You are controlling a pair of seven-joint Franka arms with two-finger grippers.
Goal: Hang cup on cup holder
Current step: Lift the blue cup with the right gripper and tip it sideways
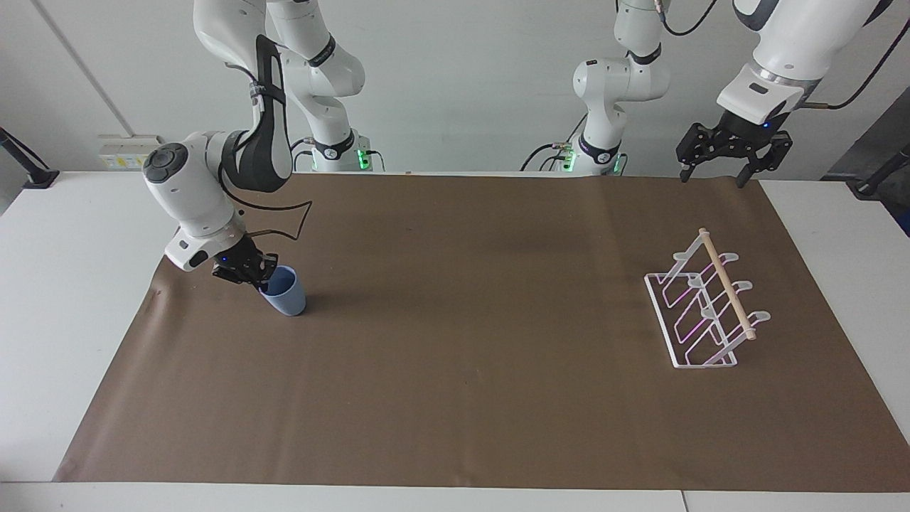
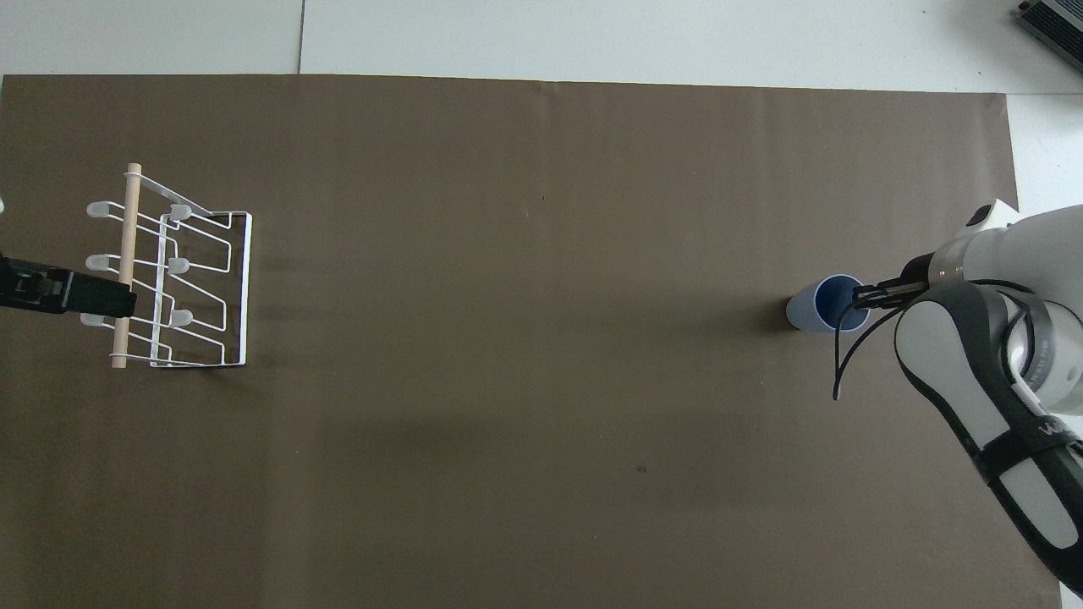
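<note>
the right gripper is down at the cup, which stands on the brown mat on the tabletop toward the right arm's end. its fingers look pinched on the cup's rim, on the edge nearest the arm, one seemingly inside the mouth and one outside; the overhead view shows them meeting at the rim. the cup appears to lean a little toward the gripper, though its base seems to be on the mat.

the rack sits well apart at the left arm's end of the mat, its wooden rod across the top and its wire prongs empty. the left gripper waits high near the rack, fingers spread, holding nothing.

the step in hand looks like securing the cup for the lift. a rim pinch on a smooth, tapered plastic cup is probably light and apt to swing, so i would lift straight up and slowly, check that the cup does not pivot in the fingers, then carry it low across the mat. to hang it, the mouth likely has to be turned down over a prong, so the wrist needs room to rotate before reaching the rack.

no brand or label is readable on the cup or rack; white letters on the right arm's black strap are too partial to read.
</note>
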